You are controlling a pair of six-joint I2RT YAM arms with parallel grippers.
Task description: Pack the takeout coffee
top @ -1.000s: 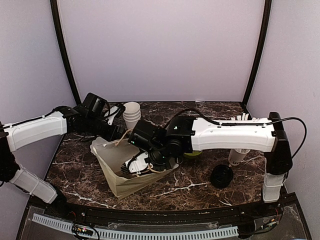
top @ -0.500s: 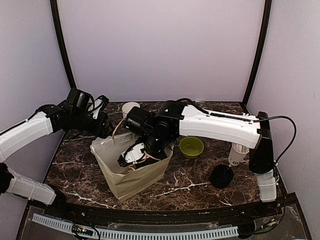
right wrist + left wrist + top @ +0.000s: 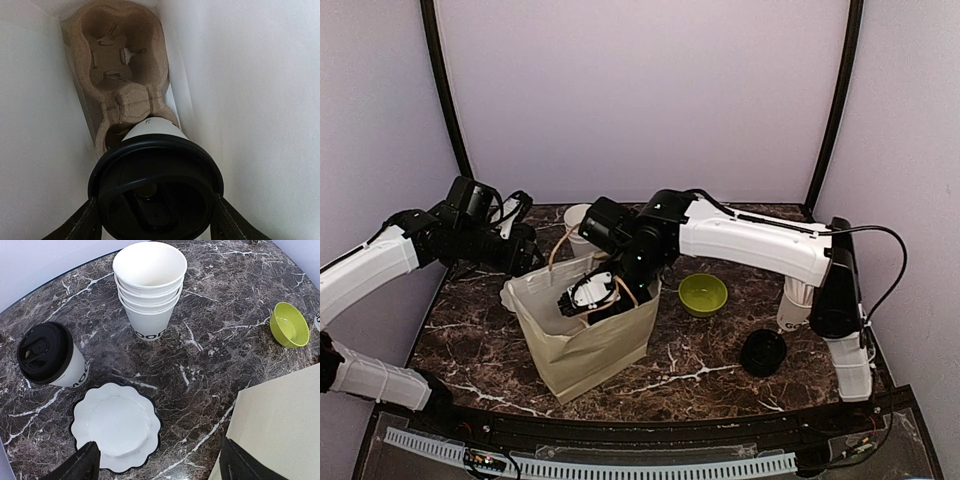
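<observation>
Dark print on lowest of stacked white cups [image 3: 150, 315], caught by left wrist camera, read roughly "OOD", rest curving out of sight. Lidded takeout cup [image 3: 52, 357] nearby carried fragment of dark lettering, unreadable. Second takeout cup [image 3: 156, 131], inside paper bag [image 3: 240, 75], showed speck of print below lid, illegible. White cup at table's right edge [image 3: 796, 312] bore dark lettering, too small to read.

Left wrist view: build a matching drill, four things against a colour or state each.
Things:
1. bowl
2. plate
3. lidded cup
4. cup stack

States:
a. nested, no lid
b. lime green
c. black lid on
d. white, scalloped dark rim

Pairs: 1-b, 2-d, 3-c, 4-a
</observation>
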